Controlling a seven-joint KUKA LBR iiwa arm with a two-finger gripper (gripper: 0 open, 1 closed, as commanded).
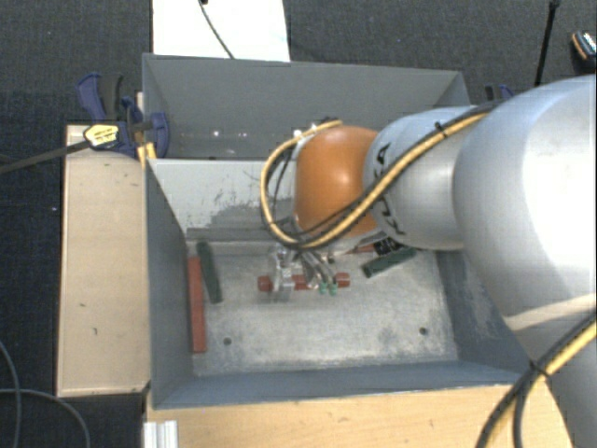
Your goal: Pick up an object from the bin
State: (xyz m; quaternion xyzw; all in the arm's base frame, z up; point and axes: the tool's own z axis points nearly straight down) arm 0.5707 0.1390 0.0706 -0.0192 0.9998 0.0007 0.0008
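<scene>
bin pick, gripper low over the middle cluster

1. arm (485, 185): silver, reaching in from the right and covering the bin's right end; a yellow cable loops round its wrist.
2. bin (308, 96): grey metal, sloped walls, with a scuffed floor that is mostly bare.
3. orange cover (331, 180): rounded, fixed on the wrist, directly above the middle of the floor.
4. gripper (306, 273): hangs under the cover, down at or just above the floor, in among the small pieces at mid-bin. whether it is apart, together or clamped on something cannot be told (metal parts and clutter overlap there).
5. long red stick (197, 306): lies along the foot of the left wall, well apart from the gripper.
6. dark green stick (210, 273): just beside the red one, on its inner side, slightly angled.
7. second dark green stick (387, 262): right of the gripper, tilted, partly under the arm.
8. short red piece (278, 286): lies crosswise right at the gripper's tip, the likeliest candidate for the pick.
9. small green bit (328, 290): just right of that tip, close against the red piece.

step in hand, as judged: the descent or grasp at the middle cluster, with nothing seen lifted. the next move calls for a firm closing on the short red piece alone, leaving the green bit behind, then a straight rise clear of the walls.
</scene>
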